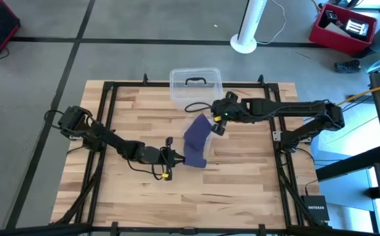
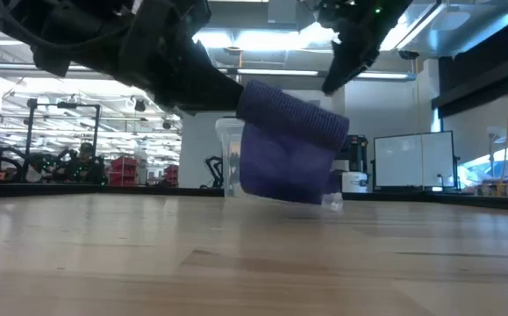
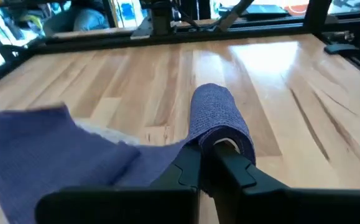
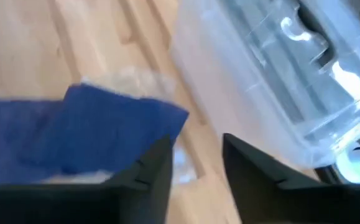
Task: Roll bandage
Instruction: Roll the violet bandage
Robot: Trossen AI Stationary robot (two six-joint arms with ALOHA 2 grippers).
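Note:
The bandage is a dark blue strip, partly wound into a roll (image 3: pixel 220 115) near the table's middle (image 1: pixel 195 159). My left gripper (image 3: pixel 214 155) is shut on the roll. The loose strip (image 1: pixel 197 134) runs from the roll toward the far side, and its free end (image 4: pixel 117 121) lies over a crinkly clear bag (image 4: pixel 130 81). My right gripper (image 4: pixel 197 162) hovers open just beside that free end (image 1: pixel 217 126), with nothing between its fingers. My left gripper holds the roll by the end that faces it (image 3: pixel 226 144), pinched between its two shut fingers. The fingers come in nearly level from the table's left and lie along the roll's axis. The roll sticks out past the fingertips, clear of the wood, with the loose strip trailing off one side.
A clear plastic box with a black handle (image 1: pixel 196 84) stands at the far middle of the table, right behind my right gripper (image 4: pixel 279 74). Bare wood (image 1: pixel 242 190) stretches along the near side and to the right.

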